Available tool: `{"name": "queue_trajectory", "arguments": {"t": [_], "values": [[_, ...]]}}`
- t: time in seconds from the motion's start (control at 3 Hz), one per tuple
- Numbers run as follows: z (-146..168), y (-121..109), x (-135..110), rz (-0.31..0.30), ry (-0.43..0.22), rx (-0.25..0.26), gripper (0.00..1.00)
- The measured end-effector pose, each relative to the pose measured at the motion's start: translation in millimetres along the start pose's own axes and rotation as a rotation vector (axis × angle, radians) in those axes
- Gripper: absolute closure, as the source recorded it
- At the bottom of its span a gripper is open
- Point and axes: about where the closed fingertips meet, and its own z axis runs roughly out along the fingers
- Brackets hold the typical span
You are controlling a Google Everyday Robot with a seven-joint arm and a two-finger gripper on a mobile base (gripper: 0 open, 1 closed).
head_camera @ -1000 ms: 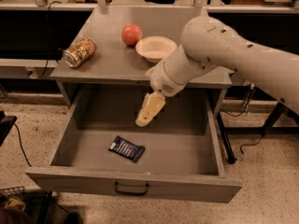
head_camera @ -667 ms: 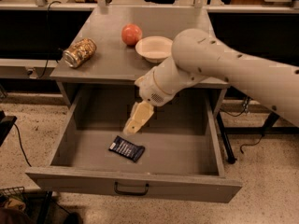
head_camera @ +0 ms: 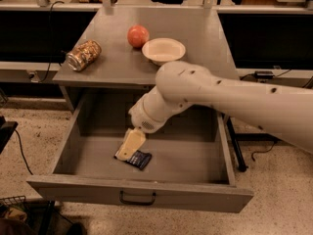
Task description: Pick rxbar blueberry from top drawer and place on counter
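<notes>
The top drawer (head_camera: 142,192) stands pulled open below the counter (head_camera: 112,65). The rxbar blueberry (head_camera: 139,159), a dark navy wrapper, lies flat on the drawer floor left of centre. My gripper (head_camera: 128,148) hangs down inside the drawer, its cream fingers (head_camera: 131,143) right over the bar's left end and covering part of it. I cannot tell whether it touches the bar.
On the counter lie a shiny can on its side (head_camera: 83,55) at the left, a red apple (head_camera: 138,35) and a white bowl (head_camera: 164,50) near the middle. My white arm (head_camera: 234,102) crosses from the right over the drawer. Drawer walls enclose the gripper.
My gripper has moved down and to the left inside the drawer, from mid-drawer to right over the bar. The bar has not moved.
</notes>
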Motion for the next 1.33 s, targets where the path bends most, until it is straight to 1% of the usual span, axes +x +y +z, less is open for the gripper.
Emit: {"name": "queue_trajectory", "arguments": {"t": [0.33, 0.67, 1.0, 1.33], "values": [[28.0, 5.9, 22.7, 0.008, 0.035, 0.009, 0.12], [54.5, 13.7, 43.9, -0.023, 0.074, 0.0, 0.13], [70.2, 13.6, 65.1, -0.028, 0.121, 0.023, 0.16], [84.3, 12.8, 85.1, -0.013, 0.161, 0.036, 0.18]]}}
